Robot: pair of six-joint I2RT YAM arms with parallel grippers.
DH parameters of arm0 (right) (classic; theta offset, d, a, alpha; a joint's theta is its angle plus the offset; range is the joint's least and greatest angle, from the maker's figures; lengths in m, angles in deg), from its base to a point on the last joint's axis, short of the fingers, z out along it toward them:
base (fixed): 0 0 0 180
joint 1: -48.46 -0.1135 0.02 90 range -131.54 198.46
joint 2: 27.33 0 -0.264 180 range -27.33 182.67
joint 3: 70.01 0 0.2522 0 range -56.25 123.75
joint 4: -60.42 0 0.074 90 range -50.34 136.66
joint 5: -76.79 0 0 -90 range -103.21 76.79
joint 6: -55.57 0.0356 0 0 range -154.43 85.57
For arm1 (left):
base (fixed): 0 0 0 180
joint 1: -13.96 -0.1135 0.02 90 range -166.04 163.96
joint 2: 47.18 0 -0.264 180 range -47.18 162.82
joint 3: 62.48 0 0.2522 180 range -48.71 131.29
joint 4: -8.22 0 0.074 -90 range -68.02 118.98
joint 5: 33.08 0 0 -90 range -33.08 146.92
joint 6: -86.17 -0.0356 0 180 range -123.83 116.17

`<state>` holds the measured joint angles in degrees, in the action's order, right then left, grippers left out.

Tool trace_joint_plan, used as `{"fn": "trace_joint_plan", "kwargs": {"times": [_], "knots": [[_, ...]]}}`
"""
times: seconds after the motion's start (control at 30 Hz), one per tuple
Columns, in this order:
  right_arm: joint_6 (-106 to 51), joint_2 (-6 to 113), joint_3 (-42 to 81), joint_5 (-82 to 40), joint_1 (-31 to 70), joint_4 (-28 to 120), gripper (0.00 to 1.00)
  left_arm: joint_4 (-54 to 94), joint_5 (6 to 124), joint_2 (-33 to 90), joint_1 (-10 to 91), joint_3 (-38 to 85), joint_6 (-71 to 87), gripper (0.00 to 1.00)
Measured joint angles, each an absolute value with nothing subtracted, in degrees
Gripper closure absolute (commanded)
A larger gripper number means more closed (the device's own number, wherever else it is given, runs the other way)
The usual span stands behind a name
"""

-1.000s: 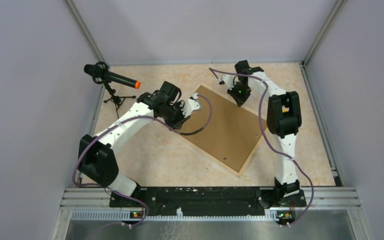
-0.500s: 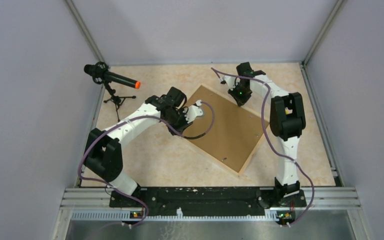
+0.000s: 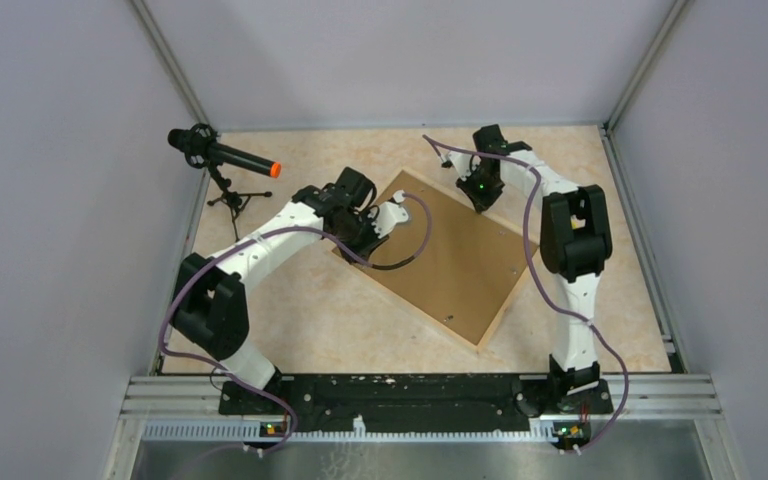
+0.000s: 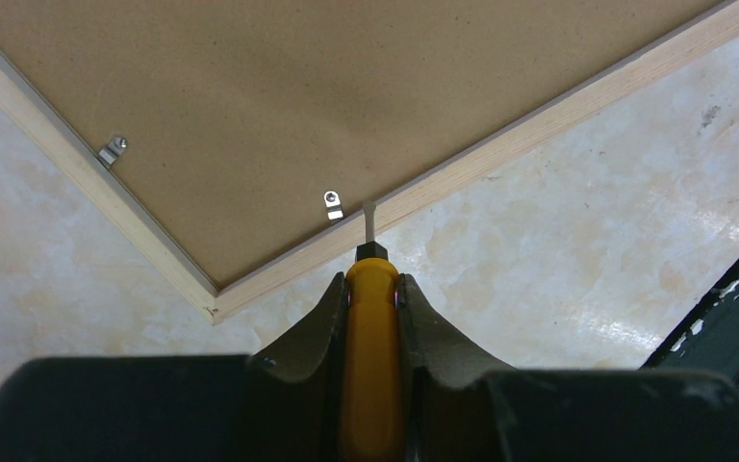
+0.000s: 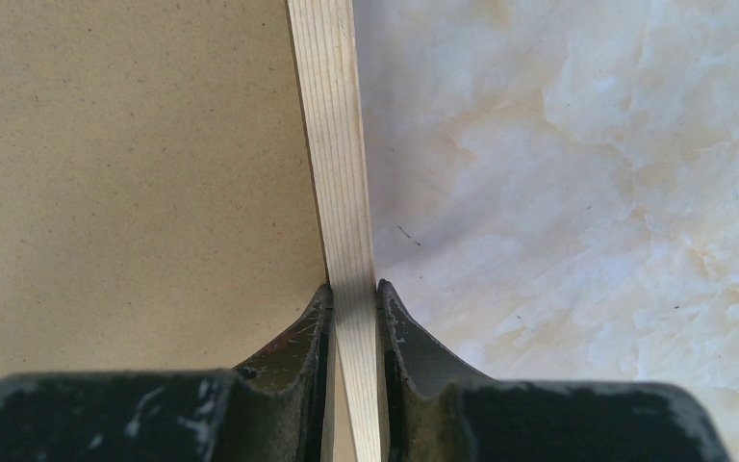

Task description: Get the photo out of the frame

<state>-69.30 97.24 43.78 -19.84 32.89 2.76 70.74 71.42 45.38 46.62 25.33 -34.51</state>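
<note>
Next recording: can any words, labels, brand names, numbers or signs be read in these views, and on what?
None can be read.
The frame shows only plain brown board and pale wood edging.
The yellow tool handle is bare.
The microphone is too small to show any marking.

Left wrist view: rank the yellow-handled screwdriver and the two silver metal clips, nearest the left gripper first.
1. The yellow-handled screwdriver, clamped in the left gripper.
2. The central silver clip, just beyond its tip.
3. The left silver clip, far left on the frame.
</note>
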Motion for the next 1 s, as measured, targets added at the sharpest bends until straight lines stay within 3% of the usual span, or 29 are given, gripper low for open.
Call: {"fn": "trace_joint_plan", "kwargs": {"times": [1.0], "knots": [[-69.1,96.3,42.0,-19.5,32.9,4.6,0.93,68.3,65.0,47.1,46.8,23.6,-32.3,1.0]]}}
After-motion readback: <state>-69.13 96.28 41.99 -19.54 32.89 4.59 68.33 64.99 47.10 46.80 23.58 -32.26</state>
